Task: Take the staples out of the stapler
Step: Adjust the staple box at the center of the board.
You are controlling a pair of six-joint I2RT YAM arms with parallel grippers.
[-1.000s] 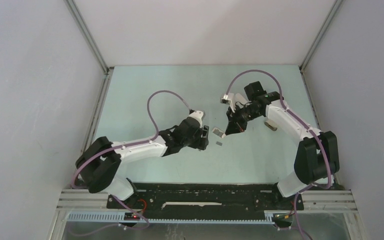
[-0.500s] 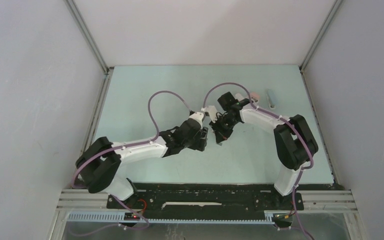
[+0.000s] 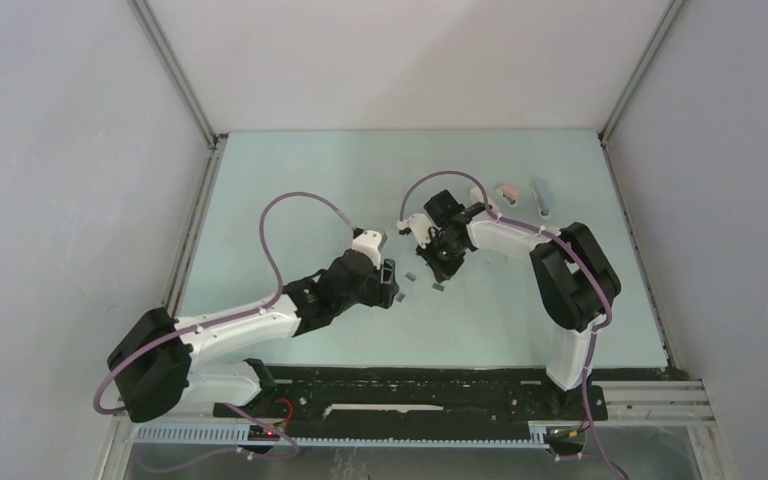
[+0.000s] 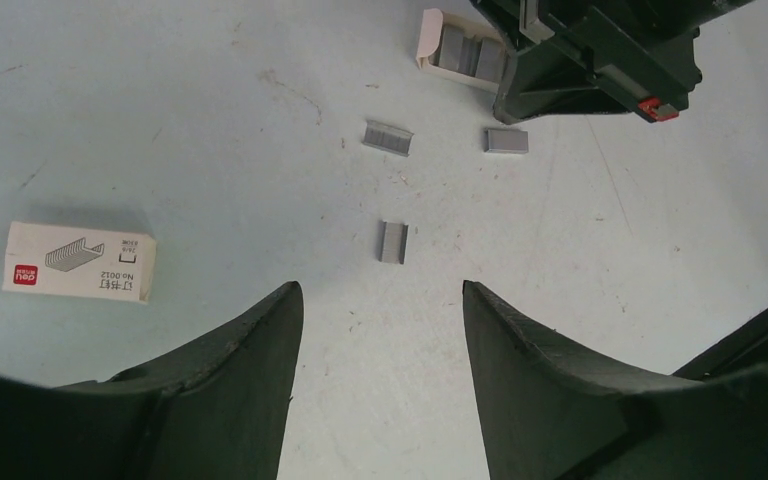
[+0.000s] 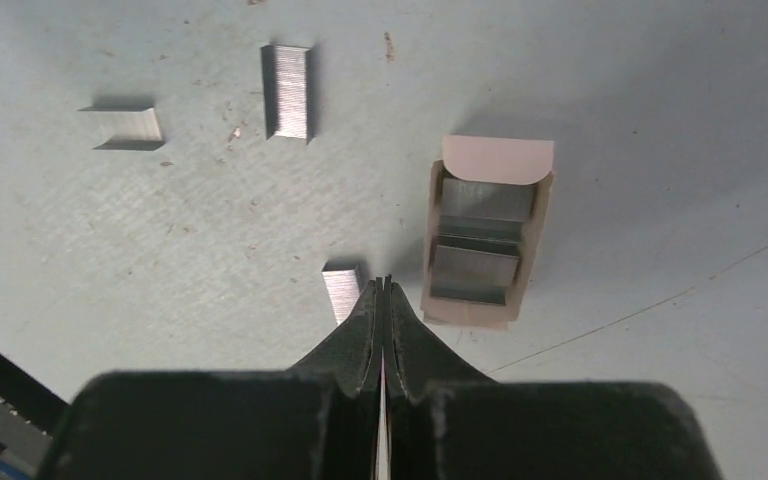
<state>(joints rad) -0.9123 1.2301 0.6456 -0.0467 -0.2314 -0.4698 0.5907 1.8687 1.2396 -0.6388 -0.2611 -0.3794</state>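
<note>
Three short grey staple strips lie loose on the table in the left wrist view (image 4: 393,241), (image 4: 388,137), (image 4: 507,140). My left gripper (image 4: 380,290) is open and empty just short of the nearest strip. My right gripper (image 5: 384,285) is shut, its tips low between one staple strip (image 5: 342,290) and an open cardboard tray (image 5: 488,240) holding more staples. Two more strips show in the right wrist view (image 5: 288,77), (image 5: 125,125). In the top view the two grippers face each other, left (image 3: 392,283) and right (image 3: 445,262). A pink mini stapler (image 3: 508,190) and a blue one (image 3: 542,197) lie at the back right.
A small white box with a red label (image 4: 78,262) lies to the left of my left gripper. The right arm's black body (image 4: 600,60) hangs over the far end of the staples. Grey walls close in the table on three sides.
My left gripper has drawn back toward the near left, away from the staples. My right arm has swung left and forward, bringing its shut gripper down by the staples and uncovering the two mini staplers.
</note>
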